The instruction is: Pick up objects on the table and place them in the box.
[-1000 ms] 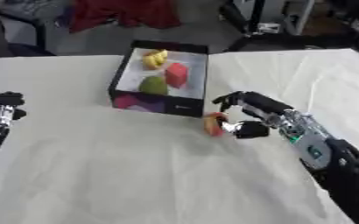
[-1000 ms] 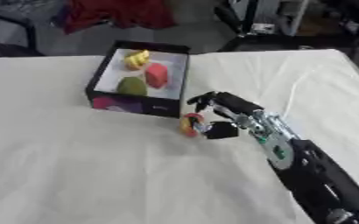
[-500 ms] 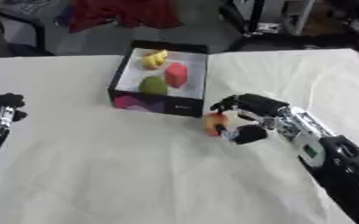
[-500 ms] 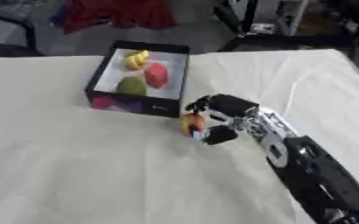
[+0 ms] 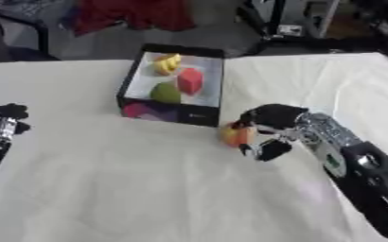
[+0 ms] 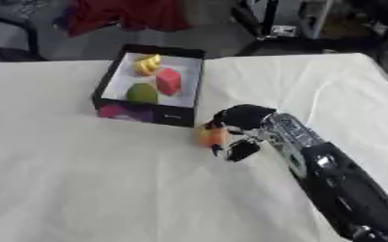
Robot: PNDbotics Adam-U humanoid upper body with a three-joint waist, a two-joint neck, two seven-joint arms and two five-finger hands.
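Note:
A small orange-red object (image 5: 234, 134) sits on the white table just in front of the box's near right corner. My right hand (image 5: 271, 127) is curled round it from the right, fingers above and thumb below. The black box (image 5: 133, 82) stands at the middle back and holds a yellow piece (image 5: 167, 64), a red block (image 5: 190, 81) and a green round piece (image 5: 164, 92). My left hand (image 5: 4, 124) rests at the left edge with fingers curled, holding nothing.
The white table (image 5: 131, 179) stretches wide in front of the box. Beyond its far edge lie red cloth (image 5: 131, 14), a dark chair (image 5: 15, 33) and equipment (image 5: 288, 19).
My right hand has closed its fingers round the orange-red object beside the box. The left hand has not moved.

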